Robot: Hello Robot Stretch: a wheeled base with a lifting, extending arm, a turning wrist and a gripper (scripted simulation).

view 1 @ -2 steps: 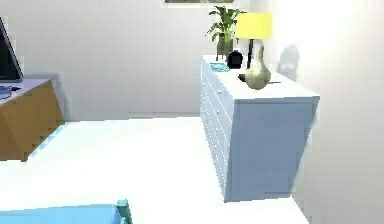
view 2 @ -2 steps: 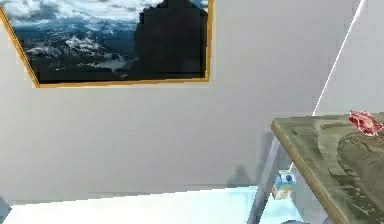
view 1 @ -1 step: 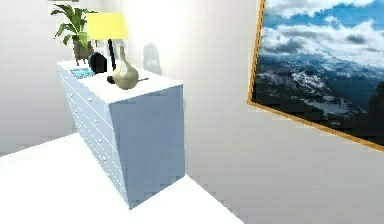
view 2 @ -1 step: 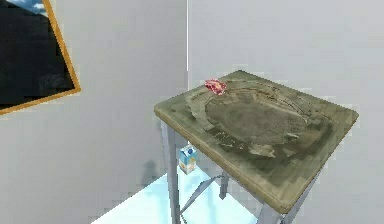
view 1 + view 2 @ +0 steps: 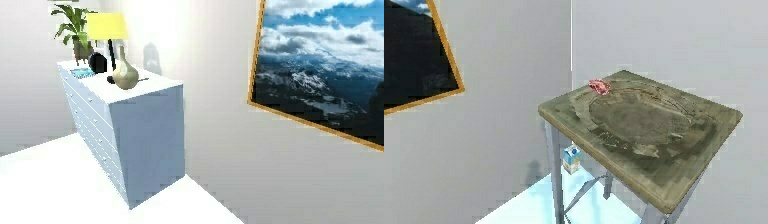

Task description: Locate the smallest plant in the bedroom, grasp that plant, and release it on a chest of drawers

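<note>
Light is soft and even in both views. In the forward view the wall (image 5: 215,60) is bright, with a faint grey shadow behind the lamp (image 5: 106,27); the dresser (image 5: 150,130) has a shaded end face. The arm side view is dimmer, a soft shadow lying below the table (image 5: 644,115).

Plant (image 5: 72,22) behind lamp (image 5: 106,27) on chest of drawers (image 5: 135,130); painting (image 5: 320,65) to right.

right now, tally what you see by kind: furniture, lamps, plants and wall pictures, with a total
chest of drawers: 1
table: 1
lamp: 1
plant: 1
framed picture: 1, counted once as it looks like the same one in both views
total: 5
</note>
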